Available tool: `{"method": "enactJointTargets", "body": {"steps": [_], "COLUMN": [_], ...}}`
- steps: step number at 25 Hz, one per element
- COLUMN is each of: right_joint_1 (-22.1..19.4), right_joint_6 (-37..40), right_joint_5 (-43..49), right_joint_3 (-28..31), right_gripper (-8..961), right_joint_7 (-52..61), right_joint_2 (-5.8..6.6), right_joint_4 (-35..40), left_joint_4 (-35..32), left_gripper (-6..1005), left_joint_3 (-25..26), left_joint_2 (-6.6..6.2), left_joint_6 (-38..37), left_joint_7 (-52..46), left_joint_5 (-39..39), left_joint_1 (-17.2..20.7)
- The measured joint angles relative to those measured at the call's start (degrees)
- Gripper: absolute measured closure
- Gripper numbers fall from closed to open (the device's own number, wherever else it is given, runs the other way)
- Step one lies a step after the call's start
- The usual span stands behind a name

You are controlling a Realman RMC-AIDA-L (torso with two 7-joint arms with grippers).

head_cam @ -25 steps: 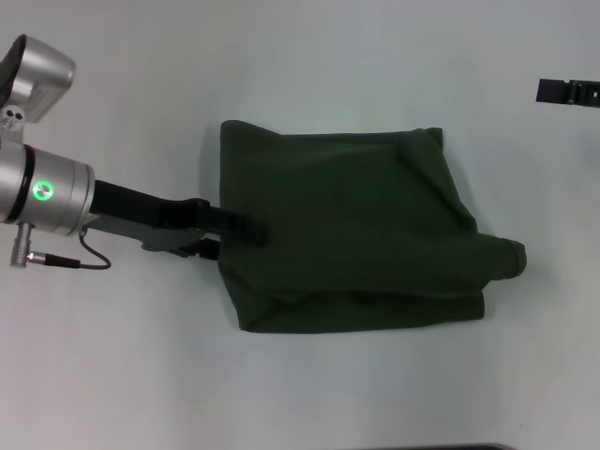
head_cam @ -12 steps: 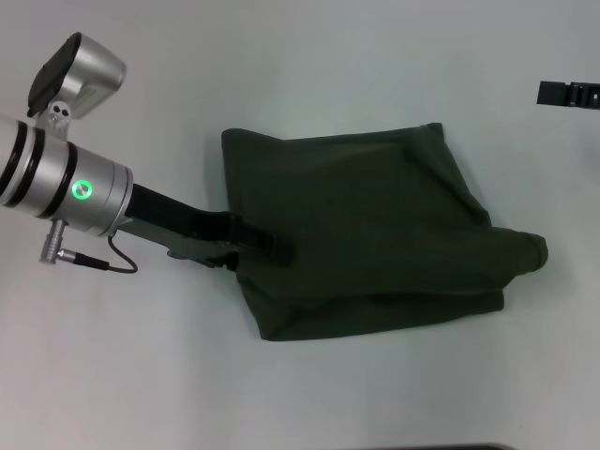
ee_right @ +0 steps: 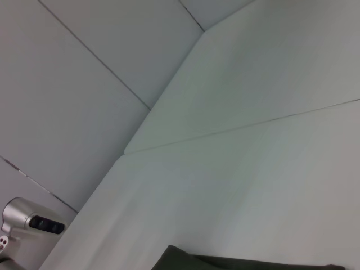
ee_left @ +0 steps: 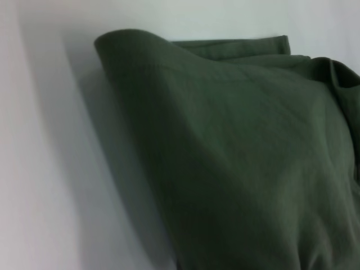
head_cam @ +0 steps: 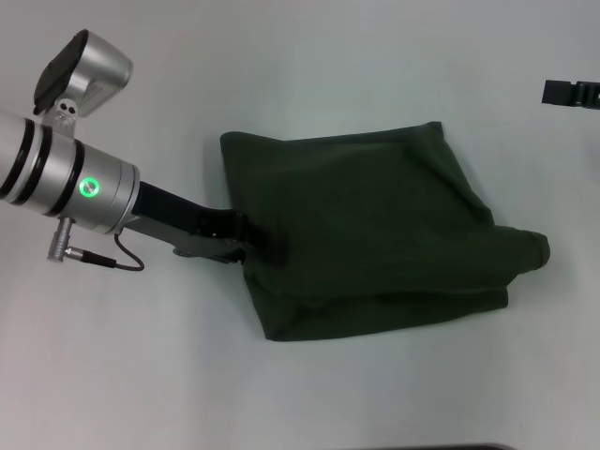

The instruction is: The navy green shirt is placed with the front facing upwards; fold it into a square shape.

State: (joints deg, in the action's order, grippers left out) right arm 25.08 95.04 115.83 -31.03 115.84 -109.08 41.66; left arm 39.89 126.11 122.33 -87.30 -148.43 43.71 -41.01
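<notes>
Since the counter (head_cam: 300,56) is the biggest thing here, it comes first: pale, plain, running to every edge of the head view. On it, centre to approx 3 o'clock, lies the navy green shirt (head_cam: 375,234), already folded into a stack of several layers w/ plain green cloth on top; no lettering shows. The shape is not square yet: the far edge slants, a sleeve-like lobe sticks out at 3 o'clock, and a lower layer peeks out along the near edge at approx 5 o'clock. The left wrist view shows the shirt's rounded fold edge lifted a bit off the counter w/ shadow beneath.

The left arm comes in from 9 o'clock, silver wrist w/ a green light, and the left tool (head_cam: 265,239) sits at the shirt's 9 o'clock edge, its tip buried in the cloth. Whether it pinches the fabric or is just tucked under can't be told. The right tool (head_cam: 572,92) is parked well apart at approx 2 o'clock, only a dark sliver in view; its state can't be told either.

Step in hand, as a judgement: a late fold or tidy-up at the left edge. Next move likely calls for squaring the stack, i.e. tucking the 3 o'clock lobe in and evening the near edge w/o dragging the layers apart.
</notes>
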Motion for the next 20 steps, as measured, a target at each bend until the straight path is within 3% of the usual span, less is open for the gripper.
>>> {"method": "enactJointTargets", "body": {"steps": [6,10,15,20], "right_joint_1": [-0.05,-0.29,-0.51,-0.55], "right_joint_6": [0.06,0.08,0.49,0.62], "right_joint_5": [0.03,0.06,-0.02,-0.12], "right_joint_3": [0.0,0.0,0.01,0.42], "right_gripper": [408,408,410,413], "right_joint_7": [0.07,0.2,0.71,1.36], "right_joint_2": [0.01,0.01,0.01,-0.04], "right_joint_4": [0.0,0.0,0.0,0.0], "left_joint_4": [0.03,0.52,1.81,2.67], "left_gripper": [607,753,829,886], "left_joint_3": [0.33,0.39,0.94,3.65], "left_joint_2": [0.19,-0.29,-2.73,-6.68], "left_joint_6": [-1.49,-3.52,-5.3,-6.63], "left_joint_7": [0.19,0.53,0.66,1.17], "left_joint_5": [0.92,1.29,1.29,1.28], "left_joint_1": [-0.13,0.3,2.08,3.08]}}
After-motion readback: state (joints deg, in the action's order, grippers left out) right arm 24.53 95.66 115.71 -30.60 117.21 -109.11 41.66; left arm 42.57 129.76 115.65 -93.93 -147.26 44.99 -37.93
